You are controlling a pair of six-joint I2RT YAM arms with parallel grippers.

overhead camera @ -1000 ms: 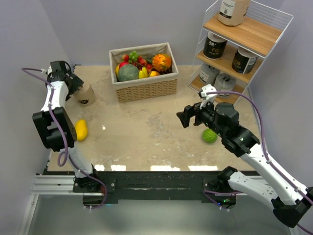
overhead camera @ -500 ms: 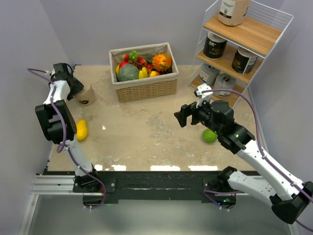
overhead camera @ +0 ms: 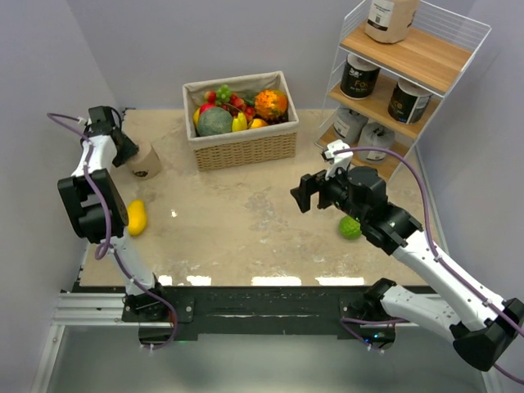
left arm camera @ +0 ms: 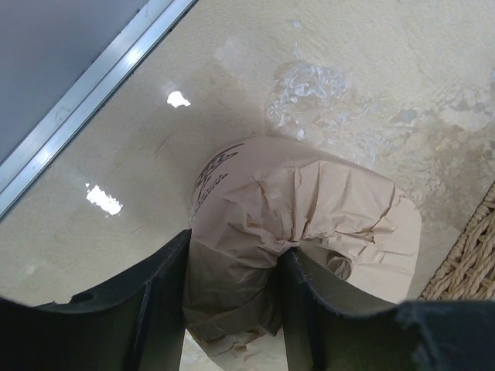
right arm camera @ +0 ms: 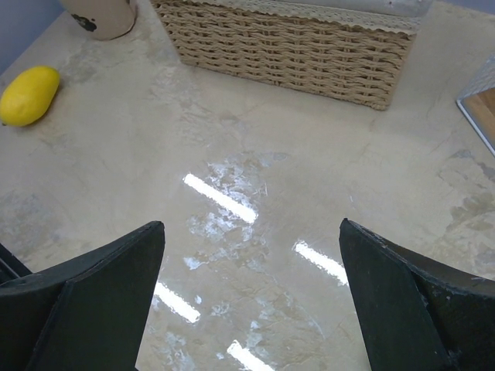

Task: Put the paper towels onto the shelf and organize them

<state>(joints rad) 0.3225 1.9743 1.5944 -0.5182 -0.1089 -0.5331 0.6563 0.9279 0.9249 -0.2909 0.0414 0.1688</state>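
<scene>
The left gripper (left arm camera: 236, 251) clamps a kraft tan roll (left arm camera: 309, 209) by its crumpled wrap as it sits on the table (overhead camera: 246, 229) at the far left, near the woven basket (overhead camera: 241, 149). The right gripper (right arm camera: 251, 226) hangs over mid-table, fingers spread wide and holding nothing, with a green lime (overhead camera: 351, 227) beside its arm. The shelf (overhead camera: 430, 57) at far right carries a second tan roll (overhead camera: 389, 18) on the top board, two black rolls (overhead camera: 359, 78) on the middle and two grey rolls (overhead camera: 350, 123) on the bottom. A yellow fruit (overhead camera: 136, 217) lies near the left edge.
</scene>
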